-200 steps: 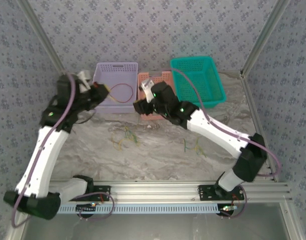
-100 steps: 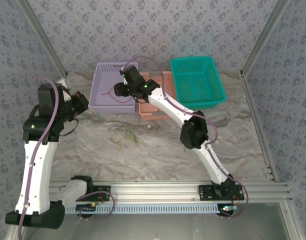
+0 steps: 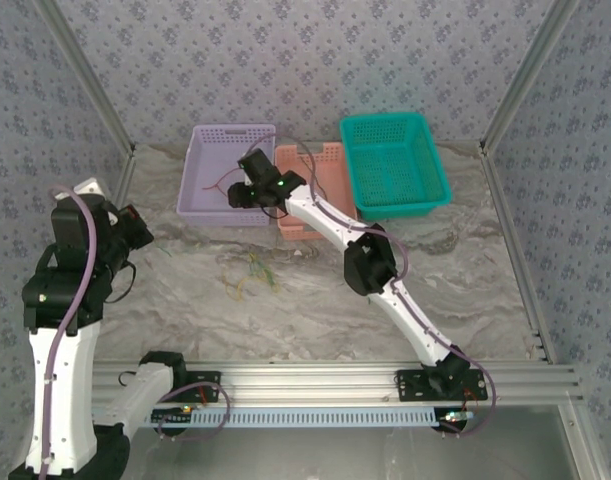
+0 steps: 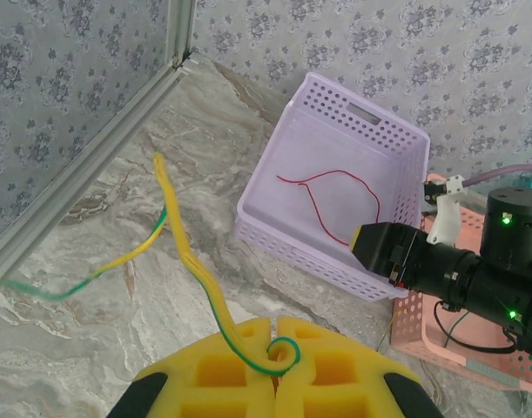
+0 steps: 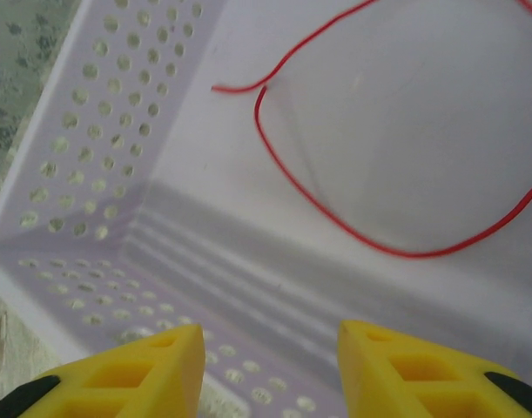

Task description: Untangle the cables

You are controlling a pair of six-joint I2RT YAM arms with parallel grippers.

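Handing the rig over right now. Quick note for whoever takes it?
Left gripper: shut on a yellow-green cable, at the table's left side.
Right gripper: open, nothing in it, over the purple basket.
Done: one red cable lies by itself in the purple basket.
Left: place the held yellow-green cable, then probably separate the loose cables on the table in front of the baskets.

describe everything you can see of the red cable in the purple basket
The red cable is one thin, flexible wire, smooth like plastic insulation. It lies loose in an open loop with a free end, flat on the floor of the purple basket. The right end effector hovers above it, open, not touching.
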